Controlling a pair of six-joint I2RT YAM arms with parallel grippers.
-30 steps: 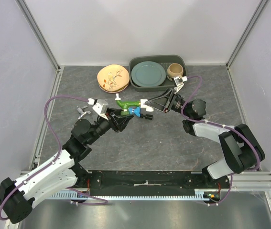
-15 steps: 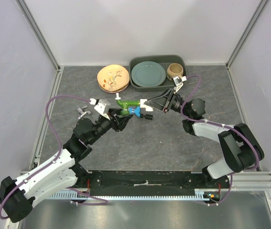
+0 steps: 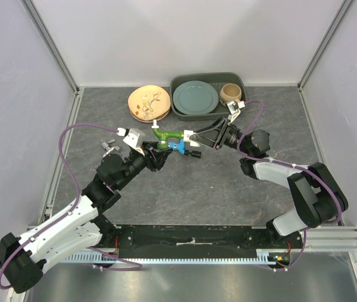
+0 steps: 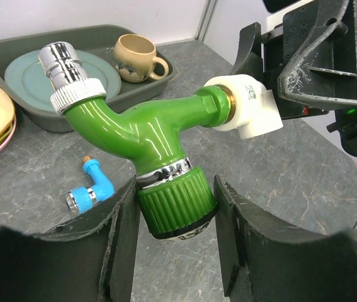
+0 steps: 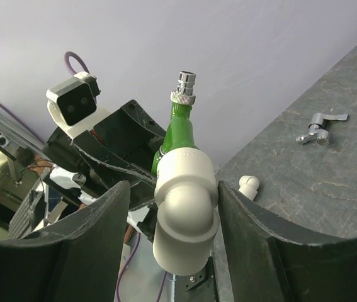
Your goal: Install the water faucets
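Gripping the green faucet (image 4: 141, 129) by its ribbed green knob, the left gripper (image 4: 175, 200) has both fingers pressed on either side of it and holds it off the table (image 3: 216, 182). The chrome spout is tilted up and away. On the faucet's brass end sits a white elbow fitting (image 5: 185, 211), and that elbow is between the fingers of the right gripper (image 5: 173, 192). Those jaws stand loose around it, with a clear gap on one side and the other finger just beside it.

The count: two faucets. The blue faucet (image 4: 90, 186) lies on the table below the green one, apart from both grippers. There are two white elbows, the second elbow (image 5: 249, 185) lying alone on the table, and one grey metal piece (image 5: 322, 128).

The left arm stretches diagonally from its base toward the table's middle. The right arm is folded, with its forearm reaching leftward. The two grippers face each other tip to tip.
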